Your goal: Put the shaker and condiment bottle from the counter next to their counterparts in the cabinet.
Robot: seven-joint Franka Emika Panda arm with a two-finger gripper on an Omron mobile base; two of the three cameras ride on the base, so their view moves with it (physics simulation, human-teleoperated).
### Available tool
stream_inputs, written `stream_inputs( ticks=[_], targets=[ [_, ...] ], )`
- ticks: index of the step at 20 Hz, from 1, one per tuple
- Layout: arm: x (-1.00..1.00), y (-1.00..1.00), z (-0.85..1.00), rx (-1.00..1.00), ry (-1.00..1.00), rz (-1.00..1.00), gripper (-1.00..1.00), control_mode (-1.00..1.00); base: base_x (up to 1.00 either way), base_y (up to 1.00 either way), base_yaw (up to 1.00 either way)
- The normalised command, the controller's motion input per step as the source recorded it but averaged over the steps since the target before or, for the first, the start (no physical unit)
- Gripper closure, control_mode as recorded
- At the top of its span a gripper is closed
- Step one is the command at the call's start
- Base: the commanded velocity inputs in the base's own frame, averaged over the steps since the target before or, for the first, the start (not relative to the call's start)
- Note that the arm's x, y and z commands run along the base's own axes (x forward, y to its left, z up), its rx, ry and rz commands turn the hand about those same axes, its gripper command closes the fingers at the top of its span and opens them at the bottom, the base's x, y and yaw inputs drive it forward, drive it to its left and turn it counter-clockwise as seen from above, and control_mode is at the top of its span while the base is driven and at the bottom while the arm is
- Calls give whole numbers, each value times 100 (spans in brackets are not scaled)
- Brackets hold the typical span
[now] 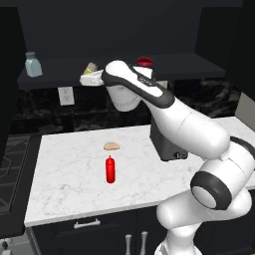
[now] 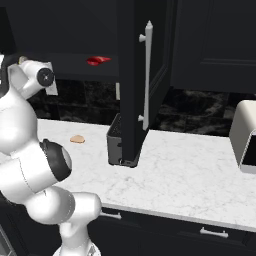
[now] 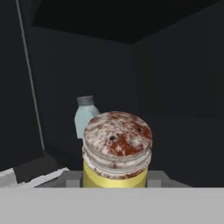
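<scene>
You see arm stretched up, wrist level at cabinet (image 1: pixel 199 67) shelf; gripper (image 1: pixel 92 74) pinching shaker (image 3: pixel 116 151), pale blue-grey shaker (image 3: pixel 85 114) just behind; condiment bottle (image 1: pixel 110 169) below cabinet.

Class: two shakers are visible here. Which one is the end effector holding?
The yellow shaker with the rust-speckled cap, clamped in the end effector. The pale blue-grey shaker stands free behind it on the cabinet shelf.

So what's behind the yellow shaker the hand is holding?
Behind the yellow shaker stands the pale blue shaker with a grey cap, against the dark cabinet wall. The yellow shaker covers its lower right part.
</scene>
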Motion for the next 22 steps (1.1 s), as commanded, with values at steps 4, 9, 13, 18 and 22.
stream_inputs(
  ticks=[4,9,13,18,22],
  targets=[
    [11,1,46,-2,-14,13,100,-100,0,0,0],
    [0,16,49,-16,-9,14,100,-100,0,0,0],
    [0,10,9,-14,3,2,100,-100,0,0,0],
    [28,7,28,-1,2,1,100,-100,0,0,0],
    [9,28,23,-13,2,2,100,-100,0,0,0]
  ],
)
